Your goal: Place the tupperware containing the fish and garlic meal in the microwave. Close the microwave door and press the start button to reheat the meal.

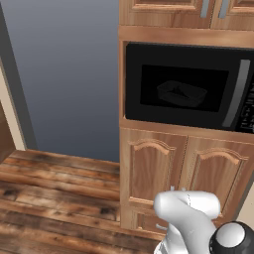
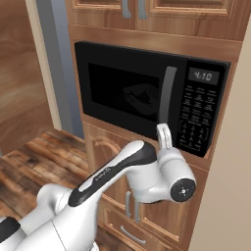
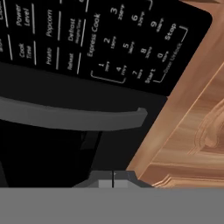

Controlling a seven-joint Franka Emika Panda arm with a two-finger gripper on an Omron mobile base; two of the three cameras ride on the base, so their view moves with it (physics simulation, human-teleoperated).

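- The microwave sits in the wooden cabinets with the microwave door shut; the tupperware rests inside on the cavity floor, dimly seen through the dark glass (the meal itself is too dim to make out).
- Step in hand, as I judge it: pressing start. The gripper has its fingers clenched together on nothing, low by the door handle; it should travel toward the keypad and push squarely with the closed tips.
- Readable: clock "4:10"; keys "Start", "Stop", "Express Cook", "Popcorn", "Defrost", "Reheat", "Potato", "Power Level".
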